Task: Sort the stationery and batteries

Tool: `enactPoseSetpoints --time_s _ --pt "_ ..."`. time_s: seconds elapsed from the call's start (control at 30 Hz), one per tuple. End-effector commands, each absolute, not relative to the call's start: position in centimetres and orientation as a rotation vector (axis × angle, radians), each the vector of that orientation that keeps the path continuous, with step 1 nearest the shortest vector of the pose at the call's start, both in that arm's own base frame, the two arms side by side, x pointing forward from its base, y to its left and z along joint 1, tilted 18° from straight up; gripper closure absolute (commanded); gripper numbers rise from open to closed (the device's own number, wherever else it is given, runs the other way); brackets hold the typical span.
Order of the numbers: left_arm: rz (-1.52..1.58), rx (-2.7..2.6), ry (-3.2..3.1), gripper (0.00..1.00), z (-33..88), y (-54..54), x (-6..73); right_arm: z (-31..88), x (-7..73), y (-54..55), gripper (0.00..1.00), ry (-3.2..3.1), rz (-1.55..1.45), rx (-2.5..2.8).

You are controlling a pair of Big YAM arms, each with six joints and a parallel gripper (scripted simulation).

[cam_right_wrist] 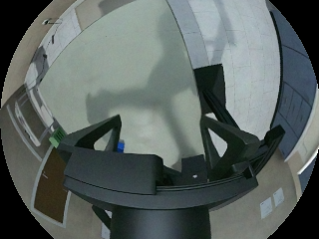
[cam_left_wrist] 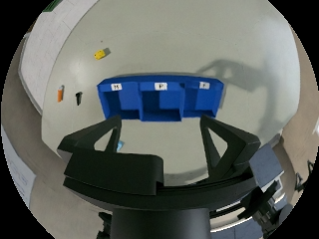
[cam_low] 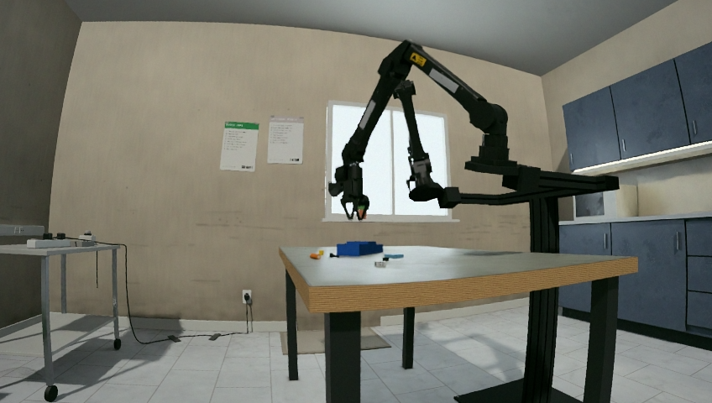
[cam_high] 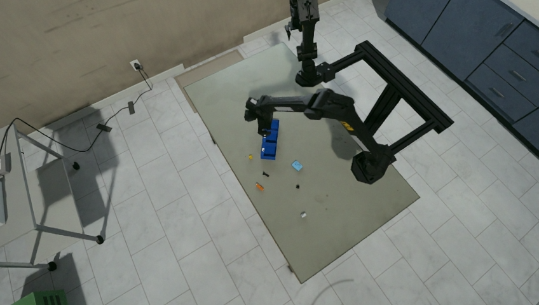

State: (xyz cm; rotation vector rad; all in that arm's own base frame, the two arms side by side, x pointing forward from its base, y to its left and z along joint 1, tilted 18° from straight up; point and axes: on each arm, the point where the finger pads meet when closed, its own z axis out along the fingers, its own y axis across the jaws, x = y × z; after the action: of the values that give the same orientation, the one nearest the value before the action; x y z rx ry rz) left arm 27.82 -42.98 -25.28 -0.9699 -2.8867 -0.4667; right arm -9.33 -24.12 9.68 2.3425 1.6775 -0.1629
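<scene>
A blue bin block [cam_high: 269,140] with three compartments stands on the table; it also shows in the left wrist view [cam_left_wrist: 159,99], where its labels read H, P and F. My left gripper [cam_high: 264,132] hangs open and empty high above the bins, as the left wrist view [cam_left_wrist: 162,122] shows. Loose items lie beyond the bins: a small yellow piece [cam_high: 250,156], a black piece [cam_high: 265,173], an orange piece [cam_high: 259,186], a light blue flat item [cam_high: 297,165], a tiny black item [cam_high: 297,186] and a silver item [cam_high: 302,214]. My right gripper [cam_right_wrist: 160,119] is open and empty, raised at the table's far end.
The black gantry frame [cam_high: 400,94] carrying both arms stands along one long side of the table. A trolley [cam_high: 22,181] stands on the floor away from the table. Kitchen cabinets [cam_high: 484,49] line the room's far side.
</scene>
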Motion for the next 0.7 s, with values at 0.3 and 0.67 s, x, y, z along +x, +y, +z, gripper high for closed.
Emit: enactPoseSetpoints --time_s 0.3,0.67 --pt "-0.442 -0.976 -2.909 0.00 -15.9 -46.4 27.2 11.8 -10.6 -25.7 0.00 1.644 -0.206 2.342" --pt "-0.418 -1.299 -2.764 0.72 -16.8 -42.6 31.1 11.8 -10.6 -25.7 0.00 1.644 -0.206 2.342"
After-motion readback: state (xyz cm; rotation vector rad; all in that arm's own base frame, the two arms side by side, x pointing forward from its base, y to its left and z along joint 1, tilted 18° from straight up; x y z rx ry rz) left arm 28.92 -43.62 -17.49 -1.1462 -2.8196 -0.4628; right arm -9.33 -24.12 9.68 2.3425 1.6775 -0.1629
